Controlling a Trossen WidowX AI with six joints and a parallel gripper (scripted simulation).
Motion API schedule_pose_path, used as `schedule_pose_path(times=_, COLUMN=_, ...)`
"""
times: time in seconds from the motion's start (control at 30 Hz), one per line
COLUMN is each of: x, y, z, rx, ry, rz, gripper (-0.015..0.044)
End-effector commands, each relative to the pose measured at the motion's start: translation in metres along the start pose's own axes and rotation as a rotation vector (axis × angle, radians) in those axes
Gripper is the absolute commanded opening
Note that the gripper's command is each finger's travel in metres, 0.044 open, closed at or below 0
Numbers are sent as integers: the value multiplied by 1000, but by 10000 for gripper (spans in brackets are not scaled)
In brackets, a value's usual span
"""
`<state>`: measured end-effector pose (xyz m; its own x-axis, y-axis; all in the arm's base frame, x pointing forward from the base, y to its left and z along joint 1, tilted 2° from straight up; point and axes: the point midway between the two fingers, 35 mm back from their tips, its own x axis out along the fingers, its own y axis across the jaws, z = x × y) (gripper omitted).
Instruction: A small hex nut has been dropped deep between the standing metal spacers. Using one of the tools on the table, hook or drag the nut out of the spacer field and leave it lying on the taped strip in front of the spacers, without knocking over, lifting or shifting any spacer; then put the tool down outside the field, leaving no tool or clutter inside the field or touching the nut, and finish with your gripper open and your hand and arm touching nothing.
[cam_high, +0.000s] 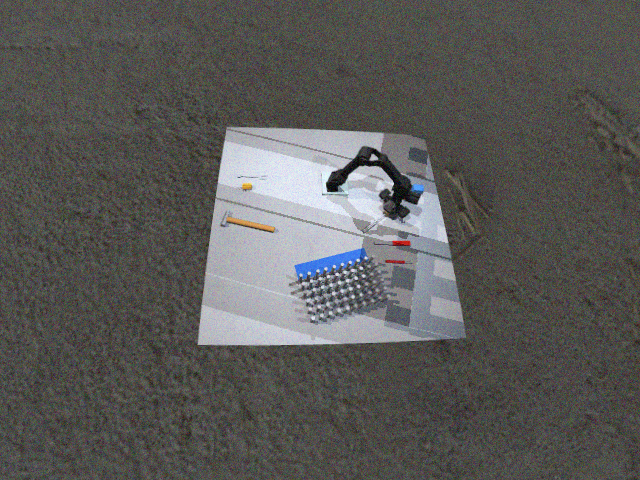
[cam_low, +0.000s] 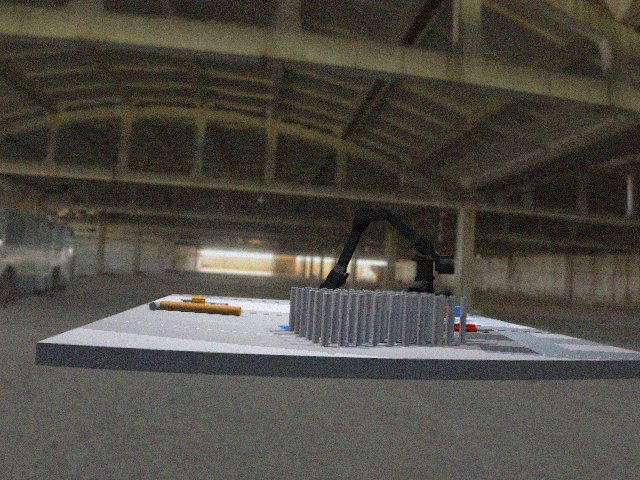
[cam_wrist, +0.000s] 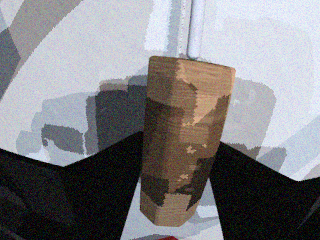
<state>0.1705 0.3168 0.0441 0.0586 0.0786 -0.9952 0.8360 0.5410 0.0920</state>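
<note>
My gripper (cam_high: 395, 211) (cam_wrist: 176, 142) is shut on the wooden handle of a tool, low over the table at the right. The handle (cam_wrist: 187, 115) lies lengthwise between both black fingers; its thin metal shaft (cam_high: 373, 224) (cam_wrist: 196, 30) points away from the hand, toward the spacer side. Whether the tool touches the table is not clear. The grey metal spacers (cam_high: 343, 284) (cam_low: 372, 316) stand upright in rows near the front. The blue taped strip (cam_high: 329, 261) (cam_low: 284, 328) lies along their arm-side edge. The nut cannot be made out among the spacers.
Two red-handled tools (cam_high: 401, 242) (cam_high: 394, 261) lie between gripper and spacers. A blue block (cam_high: 417, 189) is beside the hand. A hammer (cam_high: 250, 224) (cam_low: 199, 308), a yellow block (cam_high: 247, 186) (cam_low: 197, 299) and a thin dark item (cam_high: 251, 177) lie at the left.
</note>
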Motion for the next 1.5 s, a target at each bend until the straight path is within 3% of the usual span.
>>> schedule_pose_path(times=0.0, x=4, y=0, z=0, rx=1, ry=0, rz=-2, gripper=0)
schedule_pose_path(times=1.27, x=4, y=0, z=0, rx=1, ry=0, rz=-2, gripper=0)
schedule_pose_path(times=1.47, x=0, y=0, z=0, rx=0, ry=0, rz=0, gripper=157)
